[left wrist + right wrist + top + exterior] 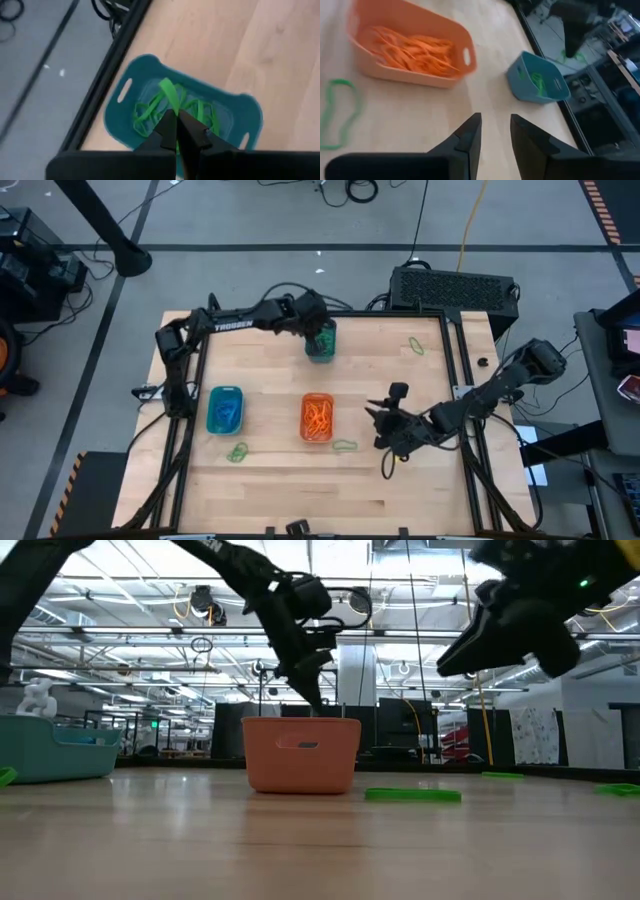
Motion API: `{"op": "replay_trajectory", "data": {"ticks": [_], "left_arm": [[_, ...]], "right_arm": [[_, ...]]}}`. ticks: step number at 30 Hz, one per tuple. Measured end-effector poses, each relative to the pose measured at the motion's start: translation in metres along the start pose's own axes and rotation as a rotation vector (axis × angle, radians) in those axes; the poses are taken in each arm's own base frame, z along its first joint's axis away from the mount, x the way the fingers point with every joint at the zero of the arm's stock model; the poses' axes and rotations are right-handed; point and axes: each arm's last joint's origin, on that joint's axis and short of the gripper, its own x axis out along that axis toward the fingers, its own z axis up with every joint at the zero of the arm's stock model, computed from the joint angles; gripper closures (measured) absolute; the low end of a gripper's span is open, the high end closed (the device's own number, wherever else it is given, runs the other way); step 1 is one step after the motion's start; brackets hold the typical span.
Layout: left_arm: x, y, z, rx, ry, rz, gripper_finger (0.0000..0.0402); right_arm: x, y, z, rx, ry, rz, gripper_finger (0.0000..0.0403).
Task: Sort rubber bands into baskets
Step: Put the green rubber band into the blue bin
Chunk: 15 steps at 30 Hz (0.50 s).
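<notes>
**Left arm over teal basket with a green band; right arm empty beside the orange basket**

Landmark: orange basket (317, 418), mid-table, heaped with orange bands (415, 50).

- Left gripper (175, 122) hangs above the dark teal basket (320, 345), which sits toward the table's far edge from the orange basket. Jaws pinched shut on a green rubber band (170, 95); the loop stands up from the fingertips over the tub. More green bands lie inside the tub.
- Right gripper (495, 125) is to the right of the orange basket, off the table surface. Fingers parted by a narrow gap, nothing between them.
- Turquoise-blue basket (225, 409) stands to the left of the orange basket, blue bands inside.
- Loose green bands on the wood: one just beside the orange basket's near right corner (344, 446); one toward the near left, by the turquoise-blue basket (238, 452); one well off toward the far right corner (417, 346).

Handling, as a judgement: bands look very light, limp and stretchy. They lie flat, so a fingertip must get down onto the wood and nip one strand of the loop. Soft rubber may cling to a finger on release, or drape over a tub rim instead of dropping in. No breakage risk.
</notes>
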Motion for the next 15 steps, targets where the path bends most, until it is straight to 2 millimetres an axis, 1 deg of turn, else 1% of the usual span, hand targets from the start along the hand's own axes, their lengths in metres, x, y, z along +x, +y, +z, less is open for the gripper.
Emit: {"op": "replay_trajectory", "data": {"ticks": [3,6,8,11,15], "left_arm": [[0.009,0.013,-0.004,-0.090,0.009,-0.057,0.0401],[0.020,0.018,-0.010,-0.114,0.033,-0.126,0.0395],[0.024,0.019,-0.011,-0.119,0.036,-0.138,0.0389],[0.031,0.016,-0.013,-0.111,0.050,-0.142,0.0378],[0.031,0.013,-0.012,-0.097,0.049,-0.123,0.0352]], "right_arm": [[0.008,-0.007,-0.001,0.019,0.021,-0.028,0.0310],[0.016,-0.014,0.000,0.037,0.033,-0.057,0.0310],[0.021,-0.019,0.004,0.041,0.018,-0.072,0.0310],[0.029,-0.026,0.013,-0.003,-0.024,-0.092,0.0310],[0.040,-0.038,0.027,-0.062,-0.124,-0.029,0.0310]]}}
